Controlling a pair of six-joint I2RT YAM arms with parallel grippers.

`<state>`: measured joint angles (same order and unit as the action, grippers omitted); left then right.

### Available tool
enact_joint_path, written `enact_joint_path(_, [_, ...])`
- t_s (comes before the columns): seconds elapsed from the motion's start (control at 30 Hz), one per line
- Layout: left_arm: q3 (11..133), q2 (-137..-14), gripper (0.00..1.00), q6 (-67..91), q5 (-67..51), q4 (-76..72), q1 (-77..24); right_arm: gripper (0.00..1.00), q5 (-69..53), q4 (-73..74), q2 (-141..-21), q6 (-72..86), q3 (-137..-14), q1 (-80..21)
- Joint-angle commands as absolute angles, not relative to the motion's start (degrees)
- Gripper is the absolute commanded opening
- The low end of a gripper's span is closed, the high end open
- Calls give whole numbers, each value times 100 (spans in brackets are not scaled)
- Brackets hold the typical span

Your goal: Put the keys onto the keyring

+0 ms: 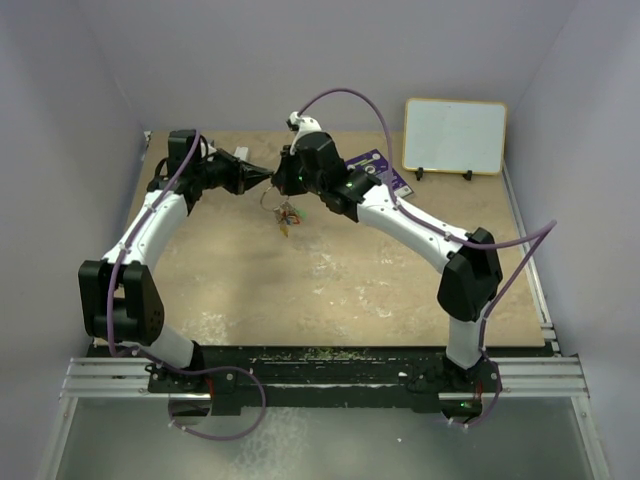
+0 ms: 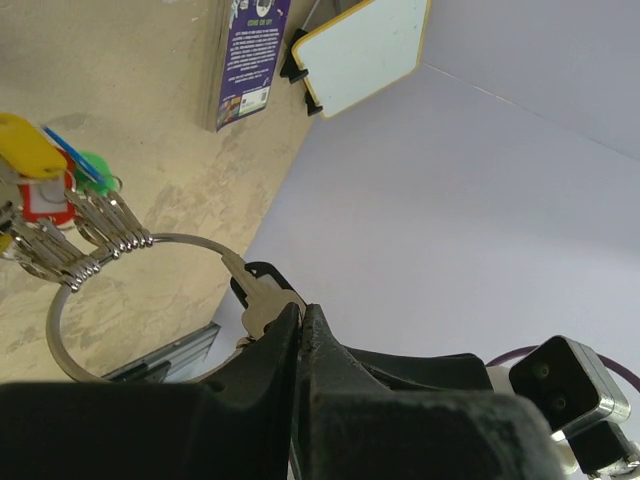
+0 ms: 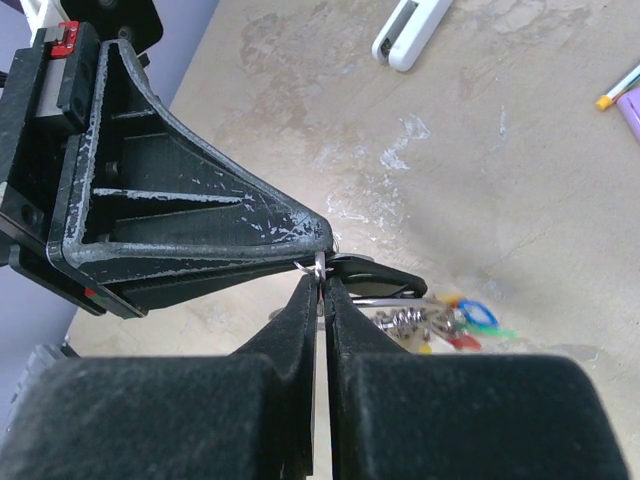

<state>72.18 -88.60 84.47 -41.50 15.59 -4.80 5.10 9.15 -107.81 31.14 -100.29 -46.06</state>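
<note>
My left gripper (image 2: 302, 310) is shut on a silver key with a black head (image 2: 262, 298). The key's blade tip reaches the thin silver keyring (image 2: 170, 238). Several keys (image 2: 75, 235) hang on the ring, with yellow (image 2: 25, 145), red (image 2: 42, 197), green and blue tags. My right gripper (image 3: 322, 282) is shut on the ring's wire (image 3: 319, 265), tip to tip with the left gripper (image 3: 200, 225). From above, both grippers (image 1: 262, 176) (image 1: 283, 180) meet over the back of the table, and the bunch of keys (image 1: 286, 213) dangles beneath them.
A purple card (image 1: 378, 168) lies behind the right arm. A small whiteboard (image 1: 455, 136) stands at the back right. A white object (image 3: 410, 30) and a pen tip (image 3: 618, 90) lie on the table. A metal rail (image 1: 538, 300) runs along the right edge.
</note>
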Motion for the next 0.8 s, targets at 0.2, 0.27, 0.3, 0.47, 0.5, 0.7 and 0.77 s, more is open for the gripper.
enact_joint_path(0.2, [7639,-8737,4,8903,-4784,1348,-729,0,97,927,-11175,3251,-10230,-4587])
enact_joint_path(0.27, [7638,-8735,4,8912,-4798,1340,-729,0,101,925,-11179,3248,-10239,-4583])
enact_joint_path(0.3, [7644,-8736,4,8919,-4797,1335,-734,0,104,931,-11184,3239,-10252,-4587])
enact_joint_path(0.47, [7631,-8728,4,8956,-4798,1310,-756,0,83,933,-11243,3193,-10375,-4588])
enact_joint_path(0.5, [7617,-8720,4,8948,-4803,1305,-756,0,99,938,-11249,3183,-10391,-4580])
enact_joint_path(0.7, [7543,-8718,4,8908,-4796,1243,-765,0,185,772,-10924,3180,-10038,-4581])
enact_joint_path(0.77, [7494,-8731,4,8884,-4760,1217,-750,0,246,573,-10523,3190,-9580,-4585])
